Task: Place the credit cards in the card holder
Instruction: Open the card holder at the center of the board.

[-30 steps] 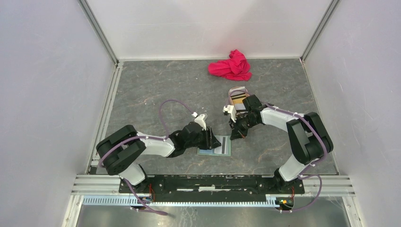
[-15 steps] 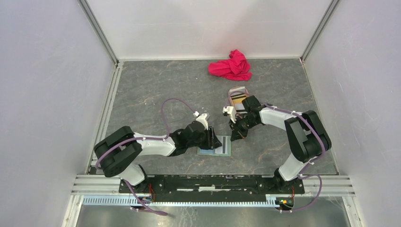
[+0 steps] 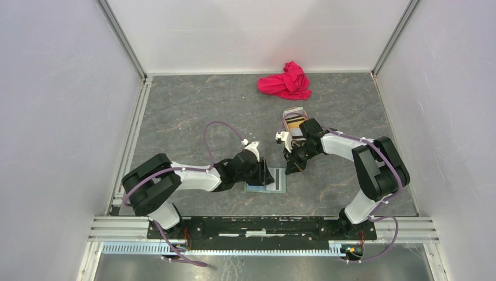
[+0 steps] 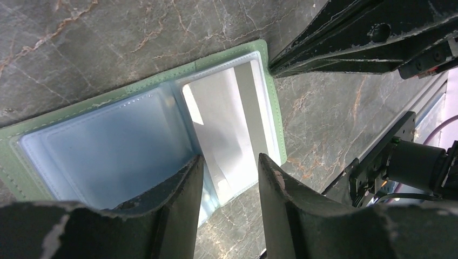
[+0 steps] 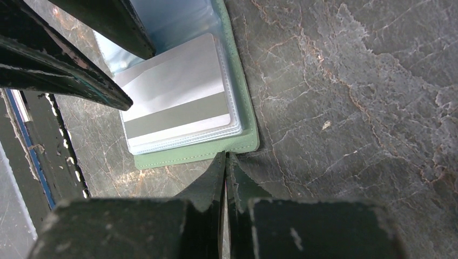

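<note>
Tiny change: left arm (image 3: 193, 175) has edged in, left gripper (image 4: 229, 162) half-spread above the open card holder (image 5: 246, 108) at 6 o'clock on the table (image 3: 193, 117). The right gripper (image 5: 226, 162) is pressed together at its 2 o'clock corner. The striped card (image 5: 178, 91) looks seated.

grey table (image 3: 193, 117): card holder (image 4: 102, 140), red cloth (image 3: 286, 82), tray (image 3: 294, 109)

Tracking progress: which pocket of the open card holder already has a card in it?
The pocket on the right arm's side: a silver striped card shows inside; the other looks bare pale blue.
</note>
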Motion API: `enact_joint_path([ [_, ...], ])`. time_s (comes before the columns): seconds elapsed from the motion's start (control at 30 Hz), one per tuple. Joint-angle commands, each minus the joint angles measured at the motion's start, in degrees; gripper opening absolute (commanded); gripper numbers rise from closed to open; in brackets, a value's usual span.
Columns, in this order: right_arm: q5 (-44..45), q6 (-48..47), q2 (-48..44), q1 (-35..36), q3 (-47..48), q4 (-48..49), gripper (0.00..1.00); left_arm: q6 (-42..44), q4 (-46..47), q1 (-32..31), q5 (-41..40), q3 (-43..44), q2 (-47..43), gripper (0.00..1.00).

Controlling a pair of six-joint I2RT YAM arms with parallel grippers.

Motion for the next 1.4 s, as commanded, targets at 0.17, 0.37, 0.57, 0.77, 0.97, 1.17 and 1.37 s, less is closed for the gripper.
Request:
enact_joint_path([
  [0.17, -0.3, -0.4, 0.2, -0.1, 0.3, 0.1, 0.06, 0.8, 2.8, -1.0, 3.0, 2.8, 3.3, 0.48],
  [0.37, 0.6, -1.2, -1.0, -0.4, 0.8, -0.5, 0.08, 0.4, 3.5, -1.2, 2.6, 2.7, 2.8, 0.48],
  [0.57, 1.6, -3.0, -5.2, -3.2, 0.9, -0.9, 0.15, 2.2, 0.5, -1.3, -0.4, 2.6, -2.9, 0.49],
  [0.77, -2.6, -6.4, -10.7, -7.6, 1.0, -2.5, 0.2, 6.6, -0.5, -1.2, -2.0, 1.6, -11.3, 0.49],
  [0.97, -9.3, -10.6, -17.7, -11.5, 0.6, -2.6, 0.24, 15.5, -0.9, -1.2, -8.2, -3.0, -25.6, 0.52],
  [1.17, -20.4, -12.1, -23.0, -11.5, -2.0, 0.2, 0.4, 16.8, 0.4, -0.5, -12.5, -9.4, -39.3, 0.99],
  [1.37, -26.3, -20.6, -19.2, -11.5, -2.4, -6.0, 0.45, 14.3, 1.6, 1.1, -14.2, -12.7, -43.1, 1.0],
])
